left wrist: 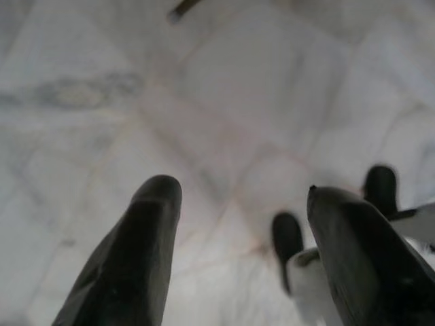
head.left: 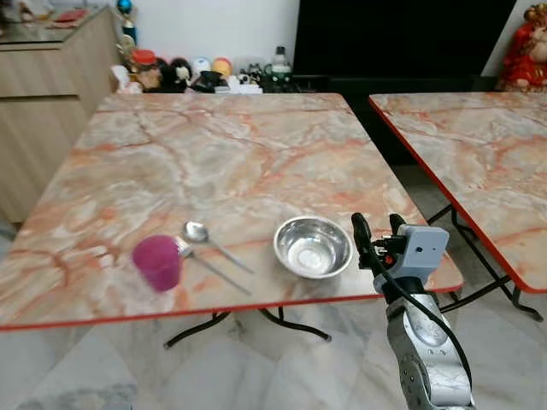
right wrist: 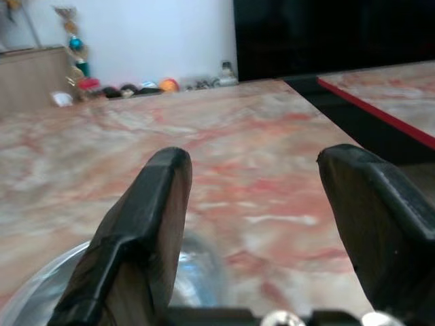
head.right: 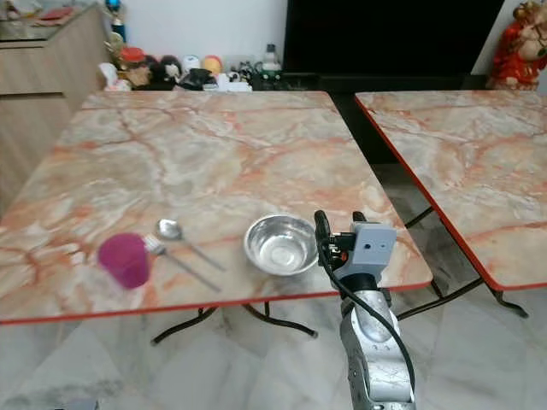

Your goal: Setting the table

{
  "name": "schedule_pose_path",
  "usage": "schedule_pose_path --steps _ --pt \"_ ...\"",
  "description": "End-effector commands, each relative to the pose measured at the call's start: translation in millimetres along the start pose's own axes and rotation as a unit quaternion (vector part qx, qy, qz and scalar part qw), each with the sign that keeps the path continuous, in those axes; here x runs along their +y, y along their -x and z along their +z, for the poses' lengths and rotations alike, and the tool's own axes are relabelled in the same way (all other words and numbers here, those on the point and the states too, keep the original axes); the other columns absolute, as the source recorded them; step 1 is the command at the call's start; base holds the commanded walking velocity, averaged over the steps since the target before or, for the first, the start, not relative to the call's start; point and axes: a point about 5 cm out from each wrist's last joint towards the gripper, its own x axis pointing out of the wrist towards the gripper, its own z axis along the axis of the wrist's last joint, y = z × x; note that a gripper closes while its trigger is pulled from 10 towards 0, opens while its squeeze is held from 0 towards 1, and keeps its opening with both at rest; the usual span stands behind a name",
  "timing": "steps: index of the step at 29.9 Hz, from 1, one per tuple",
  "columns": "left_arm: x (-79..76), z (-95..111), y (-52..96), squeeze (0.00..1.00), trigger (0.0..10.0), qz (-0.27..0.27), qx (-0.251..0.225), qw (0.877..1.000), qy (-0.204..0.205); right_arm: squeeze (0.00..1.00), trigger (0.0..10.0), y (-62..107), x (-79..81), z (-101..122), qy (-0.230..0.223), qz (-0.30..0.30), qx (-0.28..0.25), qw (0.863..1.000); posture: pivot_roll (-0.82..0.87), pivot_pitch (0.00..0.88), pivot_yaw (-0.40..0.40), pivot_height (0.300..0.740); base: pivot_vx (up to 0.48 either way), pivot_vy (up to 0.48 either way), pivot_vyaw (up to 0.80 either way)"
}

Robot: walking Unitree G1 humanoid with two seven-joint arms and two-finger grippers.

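In the lower left of the head view a purple cup (head.left: 157, 262) stands on the marble tabletop (head.left: 214, 154), a fork (head.left: 209, 266) and spoon (head.left: 214, 242) lying just to its right. A steel bowl (head.left: 312, 246) sits lower centre. Just right of it the right hand (head.left: 377, 232) hovers, fingers spread, empty. The left hand (left wrist: 238, 224) hangs over the floor (left wrist: 224, 88), fingers apart.

Magenta cup (head.left: 157, 261), silver bowl (head.left: 313, 246), orange-veined marble table (head.left: 214, 154).

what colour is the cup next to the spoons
The cup is magenta pink, clearest in the left eye view, standing near the table's front edge.
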Motion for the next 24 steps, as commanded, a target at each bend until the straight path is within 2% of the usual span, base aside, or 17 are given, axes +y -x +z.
schedule_pose_path --steps 1,5,12,17,24 --pt "5.0 -7 2.7 0.00 10.0 0.009 0.014 1.000 0.001 0.00 10.0 -0.5 0.2 2 -0.001 -0.002 -0.004 1.000 -0.03 0.095 -0.014 0.740 0.251 0.000 0.00" --pt "4.2 -9 2.9 0.00 10.0 0.007 0.017 1.000 0.003 0.00 10.0 3.0 0.1 2 -0.002 -0.003 -0.001 1.000 -0.03 0.096 -0.016 0.740 0.000 0.000 0.00" --pt "3.6 -11 3.3 0.00 10.0 0.008 0.023 1.000 0.000 0.00 10.0 20.1 -5.9 -4 -0.021 -0.019 0.023 0.999 -0.03 0.100 -0.018 0.740 0.000 0.000 0.00" --pt "4.1 -11 3.3 0.00 10.0 0.009 0.024 1.000 -0.002 0.00 10.0 40.4 -12.4 -6 -0.071 -0.039 0.072 0.994 -0.04 0.102 -0.021 0.740 0.000 0.000 0.00" --pt "3.3 -11 3.0 0.00 10.0 0.006 0.024 1.000 -0.006 0.00 10.0 54.4 -17.9 -10 -0.108 -0.064 0.129 0.984 -0.05 0.100 -0.025 0.740 0.000 0.000 0.00"
